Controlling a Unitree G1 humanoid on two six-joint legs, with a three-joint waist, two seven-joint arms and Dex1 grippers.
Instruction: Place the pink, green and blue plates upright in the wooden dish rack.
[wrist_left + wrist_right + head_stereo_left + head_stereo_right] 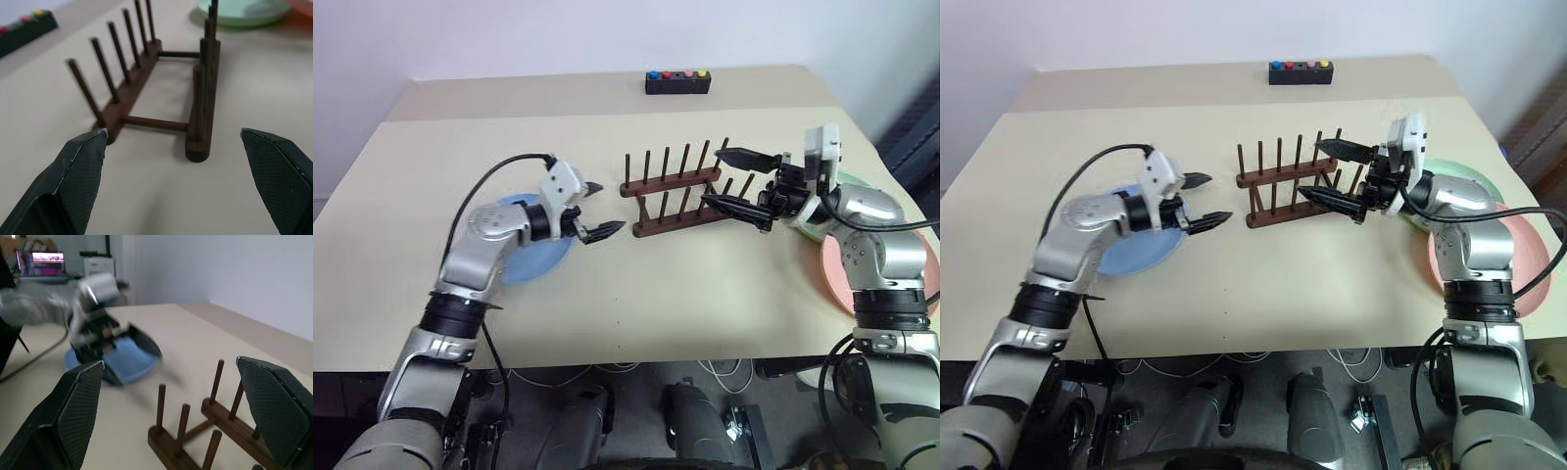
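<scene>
**Rack empty, both grippers open at its ends**

On the beige table (705, 284) the rack (674, 191) stands a little right of centre, its two rails running left to right with a row of thin pegs rising from each. No plate stands between the pegs.

At the rack's left end, the left gripper (599, 209) hovers just beside it, pointing right toward the rails, jaws spread wide with nothing between them. Under and behind that forearm lies the blue plate (530, 257), flat on the table on the left side.

At the right end, the right gripper (736, 180) points left over the rack's last pegs, one finger above the far rail and one by the near rail. Its jaws are also wide and hold nothing; whether a finger touches a peg I cannot tell.

Behind the right arm the green plate (1464, 176) lies flat, with the pink plate (1528, 259) lying nearer, at the table's right edge, both partly hidden by the arm.

Far back, a black box (677, 81) with coloured buttons sits near the table's far edge.
</scene>
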